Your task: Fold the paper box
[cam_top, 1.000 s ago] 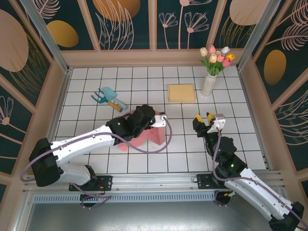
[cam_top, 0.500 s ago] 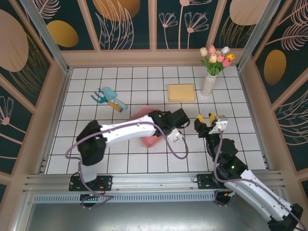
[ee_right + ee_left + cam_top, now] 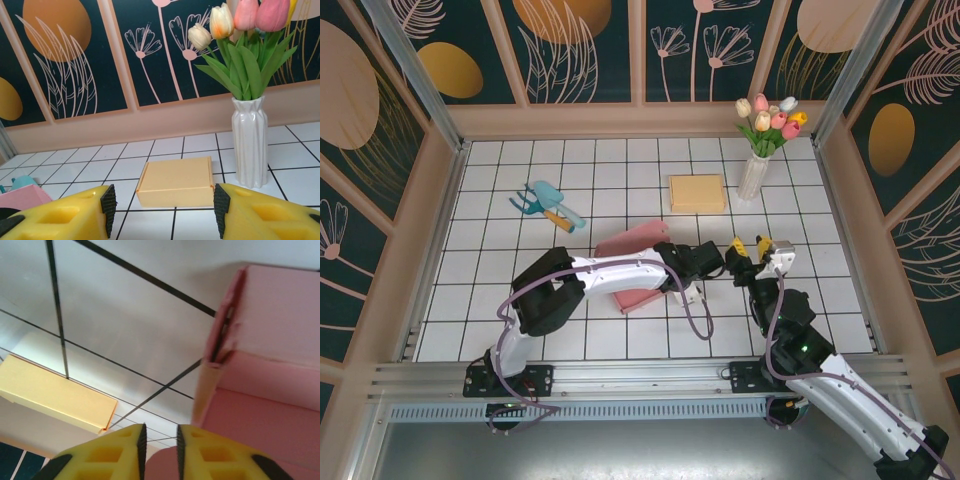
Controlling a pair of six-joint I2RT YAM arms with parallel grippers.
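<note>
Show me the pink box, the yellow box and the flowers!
pink paper box (image 3: 635, 243), top view, on its flat upper face.
yellow box (image 3: 176, 180), right wrist view, on the middle of its lid.
tulips (image 3: 769, 117), top view, on the bunch of blooms.

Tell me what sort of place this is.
Probably a staged robot test cell: a white gridded table, floral wall panels boxing it in, and a metal rail along the near edge.
</note>
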